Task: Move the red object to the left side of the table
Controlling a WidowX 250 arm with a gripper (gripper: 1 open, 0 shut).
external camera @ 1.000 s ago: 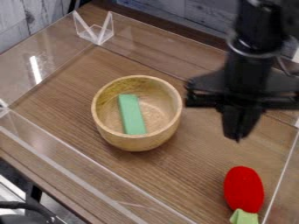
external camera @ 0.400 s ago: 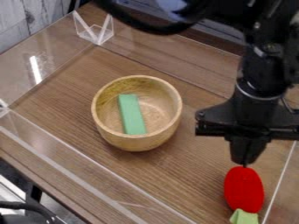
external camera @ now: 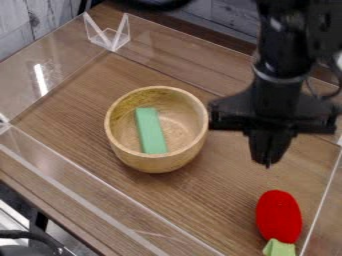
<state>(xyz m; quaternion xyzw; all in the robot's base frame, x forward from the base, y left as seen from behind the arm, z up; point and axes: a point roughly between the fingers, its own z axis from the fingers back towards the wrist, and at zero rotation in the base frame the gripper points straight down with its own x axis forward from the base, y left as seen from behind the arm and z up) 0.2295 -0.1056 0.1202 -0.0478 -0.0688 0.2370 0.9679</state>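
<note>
1. The pincer (external camera: 269,155) had sat lower a moment before, its tip just above the red object (external camera: 279,214); now it hung higher, over bare wood to the right of the wooden bowl (external camera: 158,127), with a clear gap between tip and toy.
2. A second ago it had stood at much the same height as now, so the dip and rise brought it back with nothing gained.
3. Its jaws were clenched together into one dark point, and nothing was held between them.
4. The red object lay in the same spot throughout, near the desk's (external camera: 80,90) front right corner, its pale green stub (external camera: 279,248) pointing toward the lower edge of the view.
5. Judged from this, the task had not advanced: the toy was still on the right side, and the pincer would need to part its jaws before any grasp.
6. The green block (external camera: 150,130) lay flat inside the bowl, unmoved.
7. The arm above the pincer was blurred and cut off by the top edge, so its upper parts could not be read.
8. The stub was partly clipped by the frame's bottom edge, and the clear acrylic walls (external camera: 107,33) were hard to trace against the background.
</note>
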